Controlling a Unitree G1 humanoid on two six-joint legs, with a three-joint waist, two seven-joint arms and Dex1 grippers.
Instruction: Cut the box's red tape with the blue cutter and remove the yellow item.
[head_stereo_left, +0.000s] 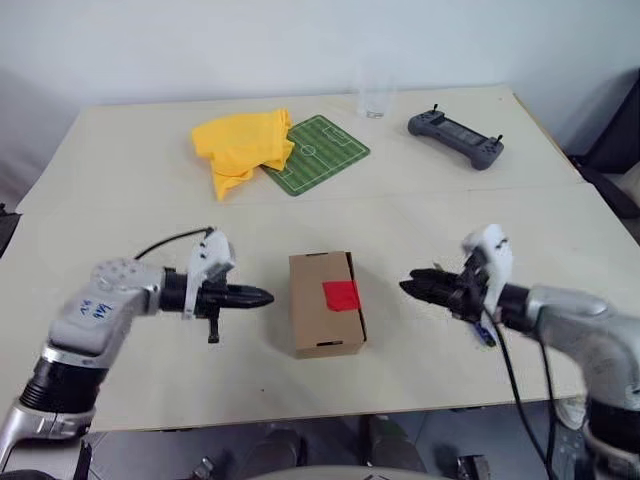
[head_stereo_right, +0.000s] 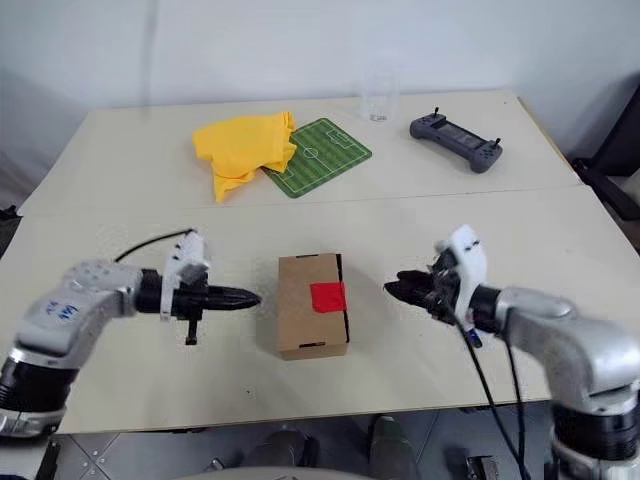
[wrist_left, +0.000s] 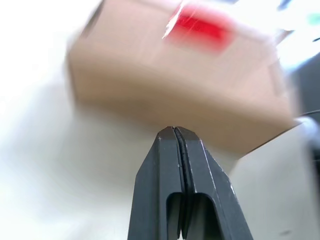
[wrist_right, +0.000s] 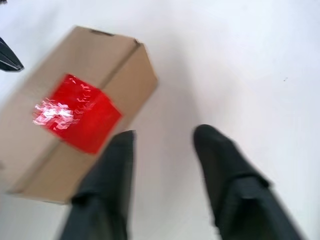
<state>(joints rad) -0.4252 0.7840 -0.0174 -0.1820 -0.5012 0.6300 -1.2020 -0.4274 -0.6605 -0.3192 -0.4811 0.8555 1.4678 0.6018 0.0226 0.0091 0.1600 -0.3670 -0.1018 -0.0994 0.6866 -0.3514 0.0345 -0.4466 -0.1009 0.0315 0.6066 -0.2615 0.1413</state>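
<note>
The box (head_stereo_left: 318, 318) lies closed in the middle of the near table, with the red tape (head_stereo_left: 341, 295) over its lid edge on the right side. My left gripper (head_stereo_left: 265, 297) is shut and empty, pointing at the box's left side from a short gap away. On the other side my right gripper (head_stereo_left: 408, 285) points at the box, also apart from it; its fingers (wrist_right: 116, 150) stand open with nothing between them. A short blue piece of the blue cutter (head_stereo_left: 487, 336) shows under my right wrist, the rest covered. The yellow item is in plain view.
At the back left a big yellow cloth (head_stereo_left: 243, 145) lies partly over a green pitch-patterned mat (head_stereo_left: 320, 152). A clear glass (head_stereo_left: 376, 95) stands at the far edge and a grey controller (head_stereo_left: 456, 138) lies at the back right. A seam crosses the table (head_stereo_left: 450, 195).
</note>
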